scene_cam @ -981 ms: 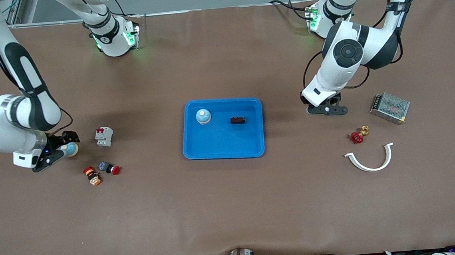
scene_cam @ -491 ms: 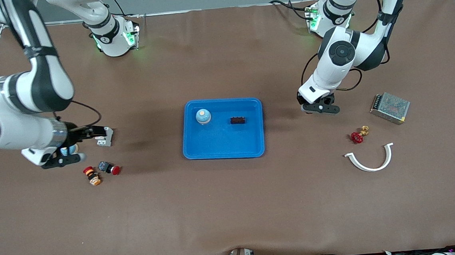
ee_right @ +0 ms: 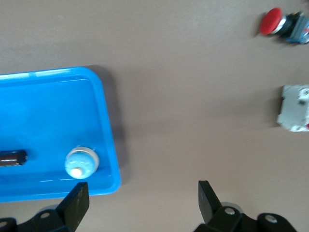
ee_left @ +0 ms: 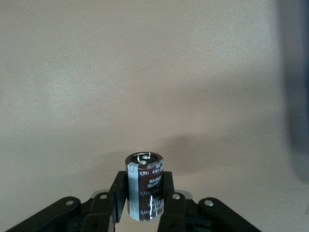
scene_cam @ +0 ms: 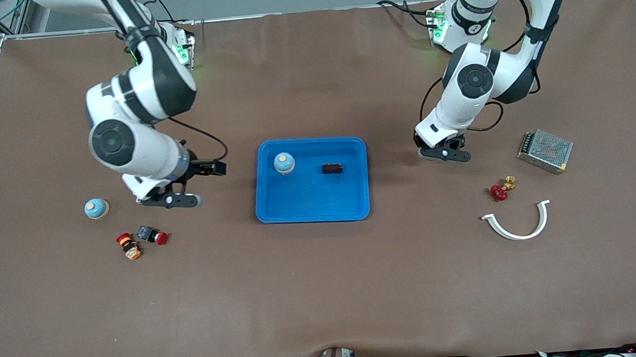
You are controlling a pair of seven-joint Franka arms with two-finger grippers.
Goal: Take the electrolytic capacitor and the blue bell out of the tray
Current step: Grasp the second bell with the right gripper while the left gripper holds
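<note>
Front view: the blue bell [scene_cam: 284, 162] sits in the tray [scene_cam: 314, 215], in the corner closest to the right arm's base. The right gripper [scene_cam: 169, 200] is wide open and holds nothing. It hangs over the table near the tray. From it, the bell is at about three o'clock. I think this arm is the closer one. The left gripper [scene_cam: 444, 154] squeezes the capacitor [ee_left: 145, 191] over the table, at the tray's three o'clock. A second bell [scene_cam: 97, 208] lies on the table.
</note>
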